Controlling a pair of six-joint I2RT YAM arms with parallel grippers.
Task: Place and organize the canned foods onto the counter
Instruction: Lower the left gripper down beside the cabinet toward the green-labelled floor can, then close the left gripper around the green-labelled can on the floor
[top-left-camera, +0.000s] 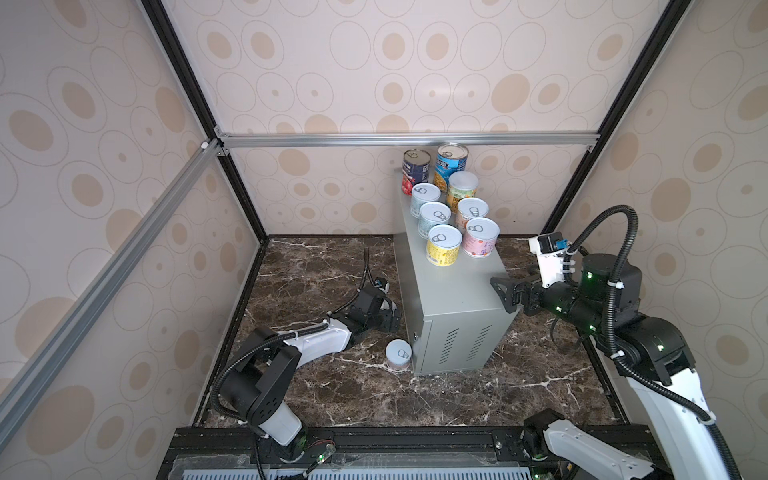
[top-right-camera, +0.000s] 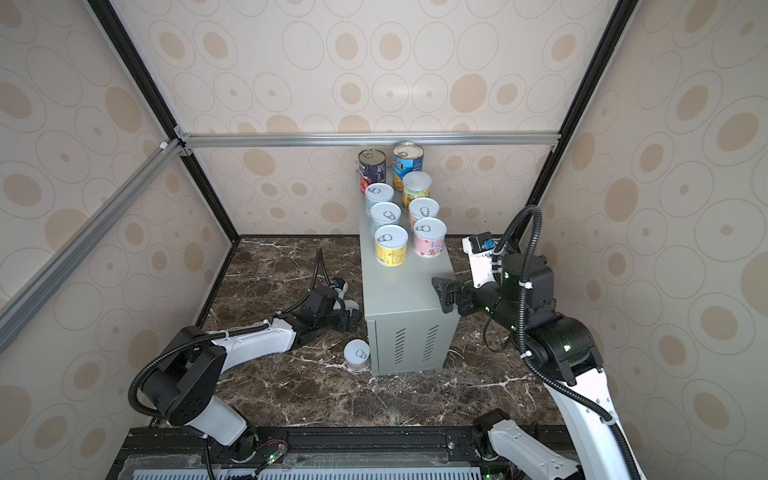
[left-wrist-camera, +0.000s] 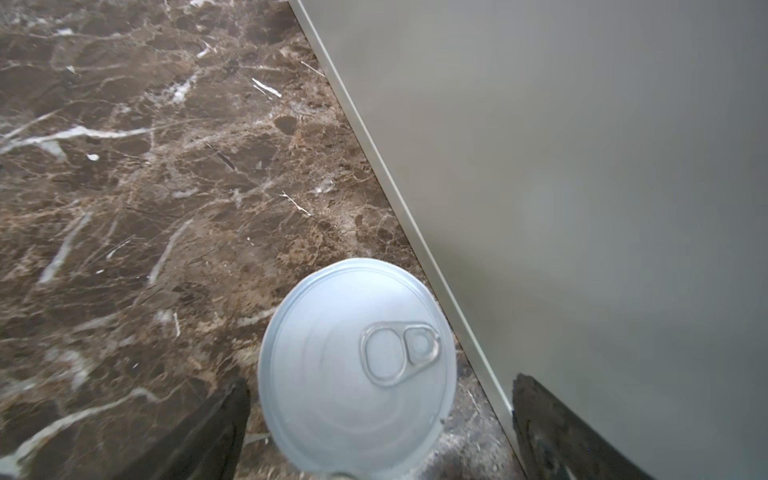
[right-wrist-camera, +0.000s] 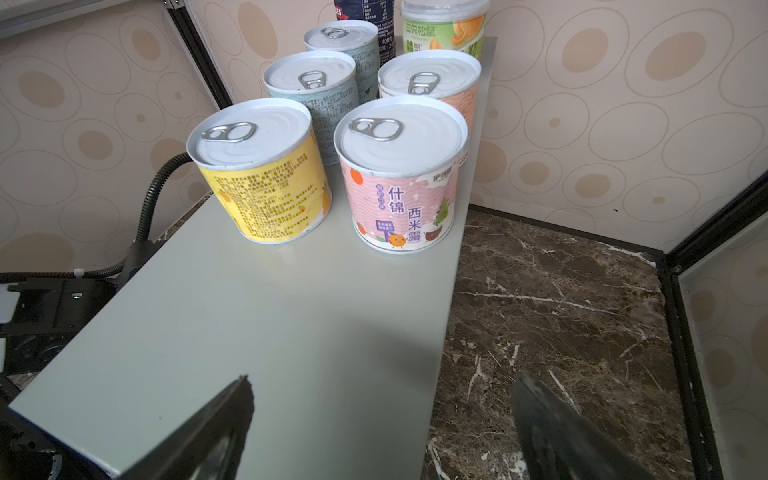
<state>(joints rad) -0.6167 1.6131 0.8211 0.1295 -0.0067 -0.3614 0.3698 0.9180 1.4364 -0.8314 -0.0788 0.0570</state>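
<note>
Left wrist view: a white-lidded can (left-wrist-camera: 357, 365) is seen upright on the marble surface (left-wrist-camera: 124, 187), beside the grey metal table (left-wrist-camera: 582, 166), between the widely spread fingers of the left end effector (left-wrist-camera: 381, 380), unclamped. Eight cans (top-left-camera: 444, 245) are ranked in two rows on the table's top; the loose can (top-left-camera: 398, 353) is stood at its 7 o'clock corner. The right end effector (top-left-camera: 506, 296), wide and empty, is held at its 3 o'clock.

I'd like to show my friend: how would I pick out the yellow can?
Find the tall grey metal box on the dark marble. On its top, the yellow can stands frontmost in the left row. Its neighbours are a pink can and a pale blue can.
</note>
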